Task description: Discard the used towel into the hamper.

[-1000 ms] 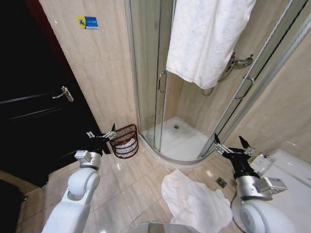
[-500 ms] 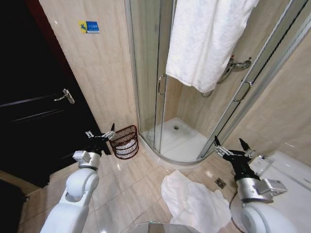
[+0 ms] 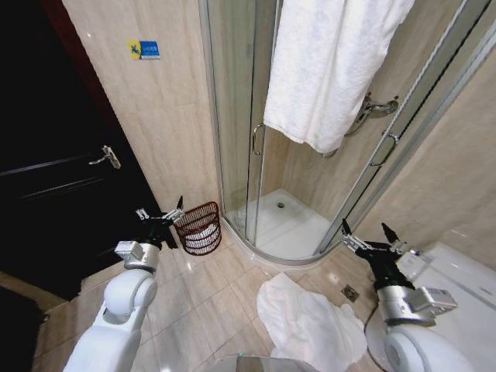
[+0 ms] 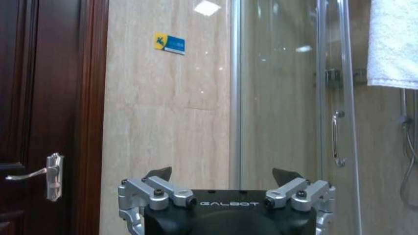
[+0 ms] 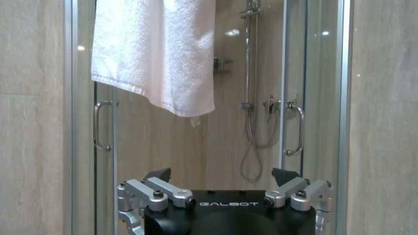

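left gripper (image 3: 160,215) spread open, lower left, just beside hamper (image 3: 198,228) | right gripper (image 3: 369,239) spread open, lower right | towel (image 3: 310,323) lay crumpled bottom centre

Crumpled white towel (image 3: 310,325) on floor; hamper (image 3: 199,227) upright by wall.

hamper (image 3: 199,227) left of shower (image 3: 288,225) | floor towel (image 3: 310,324) before shower

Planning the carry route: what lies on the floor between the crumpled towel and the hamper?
Head view: bare floor tiles between towel and hamper.
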